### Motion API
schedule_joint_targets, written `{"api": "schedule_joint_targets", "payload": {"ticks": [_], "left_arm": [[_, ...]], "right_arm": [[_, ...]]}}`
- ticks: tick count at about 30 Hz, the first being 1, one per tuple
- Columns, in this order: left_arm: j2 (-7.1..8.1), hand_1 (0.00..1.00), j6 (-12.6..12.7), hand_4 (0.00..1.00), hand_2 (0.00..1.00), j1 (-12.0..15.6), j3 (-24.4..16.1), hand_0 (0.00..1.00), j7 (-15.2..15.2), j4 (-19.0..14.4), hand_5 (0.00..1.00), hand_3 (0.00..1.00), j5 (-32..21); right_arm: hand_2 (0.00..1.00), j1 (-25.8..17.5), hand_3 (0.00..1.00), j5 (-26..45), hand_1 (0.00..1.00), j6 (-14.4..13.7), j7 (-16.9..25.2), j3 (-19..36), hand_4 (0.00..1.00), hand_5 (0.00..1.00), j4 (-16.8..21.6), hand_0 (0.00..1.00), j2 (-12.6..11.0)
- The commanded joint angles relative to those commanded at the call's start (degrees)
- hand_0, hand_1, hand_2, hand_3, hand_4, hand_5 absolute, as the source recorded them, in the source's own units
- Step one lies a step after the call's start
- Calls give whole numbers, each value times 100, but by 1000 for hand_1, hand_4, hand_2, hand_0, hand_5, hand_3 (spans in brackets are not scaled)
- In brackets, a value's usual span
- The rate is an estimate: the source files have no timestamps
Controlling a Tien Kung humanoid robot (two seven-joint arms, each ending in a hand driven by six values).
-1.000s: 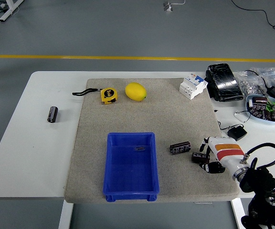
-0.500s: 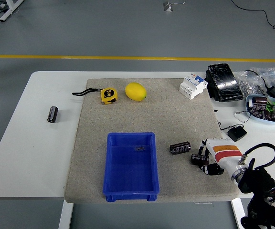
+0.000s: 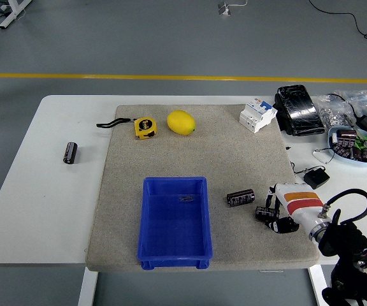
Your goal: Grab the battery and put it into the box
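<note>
A dark cylindrical battery (image 3: 241, 197) lies on its side on the grey mat (image 3: 222, 153), just right of the blue box (image 3: 174, 220). The box is open-topped and looks empty. My right hand (image 3: 274, 215) rests on the mat a little right of and below the battery, apart from it, with fingers curled and holding another dark battery. A third dark battery (image 3: 71, 153) lies on the bare white table at far left. My left hand is out of view.
A yellow tape measure (image 3: 145, 127) and a lemon (image 3: 181, 122) lie at the mat's back. A white breaker (image 3: 258, 115), a black pack (image 3: 299, 109), a blue bowl of parts (image 3: 353, 144) and a small black adapter (image 3: 315, 176) stand at right.
My right hand has shifted slightly on the mat with the battery it holds; nothing else has moved.
</note>
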Motion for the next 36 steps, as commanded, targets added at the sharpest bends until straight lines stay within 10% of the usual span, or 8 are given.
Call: {"api": "schedule_joint_targets", "payload": {"ticks": [36], "left_arm": [[6, 683, 19, 652, 723, 4, -20, 713, 24, 9, 658, 629, 39]], "right_arm": [[461, 30, 504, 0, 238, 345, 28, 13, 843, 210, 122, 105, -2]]}}
